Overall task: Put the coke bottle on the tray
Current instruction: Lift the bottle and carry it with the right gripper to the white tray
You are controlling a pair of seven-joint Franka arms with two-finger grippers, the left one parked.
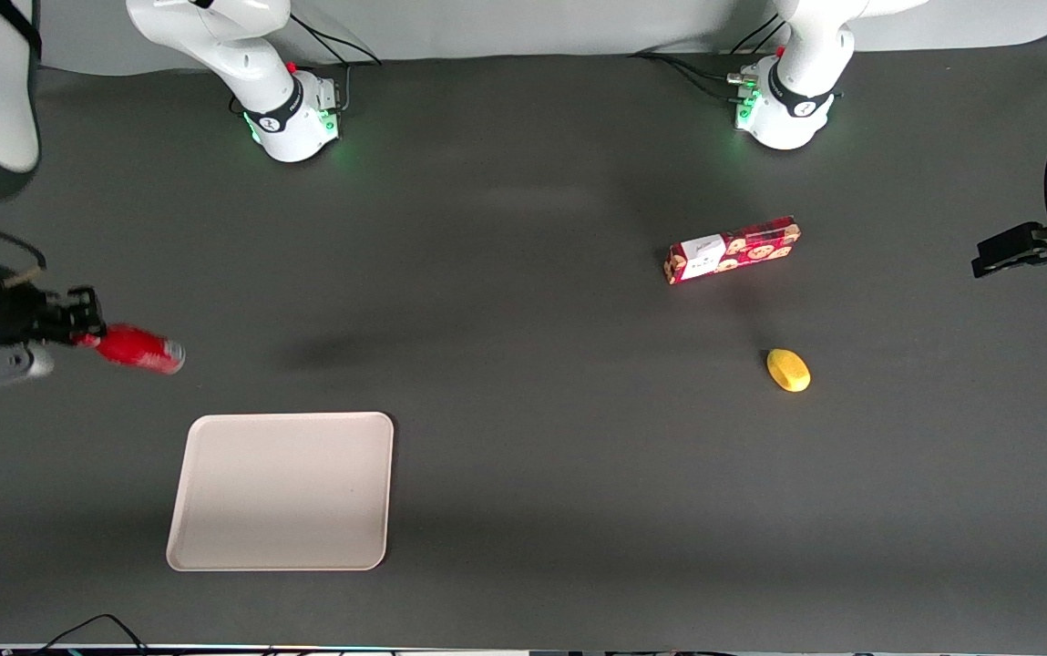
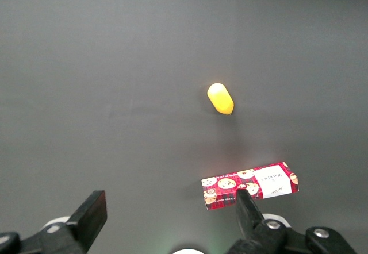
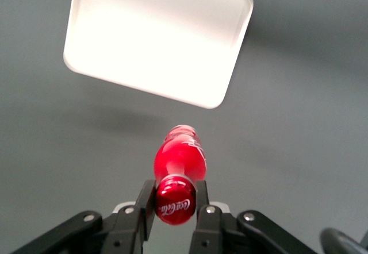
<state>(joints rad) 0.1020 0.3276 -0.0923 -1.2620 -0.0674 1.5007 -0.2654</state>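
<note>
Coke bottle (image 1: 138,349) red, white lettering, cap pinched in gripper (image 1: 86,330) jaws, cap hidden in front view, held off the surface (image 1: 523,437), nearer to front camera than tray (image 1: 204,547), apart.

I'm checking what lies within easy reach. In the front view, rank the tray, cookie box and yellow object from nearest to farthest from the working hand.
The hand grips the coke bottle.
1. Tray, nearer the picture's bottom.
2. Cookie box, toward the parked arm's end.
3. Yellow object, slightly farther off.
</note>
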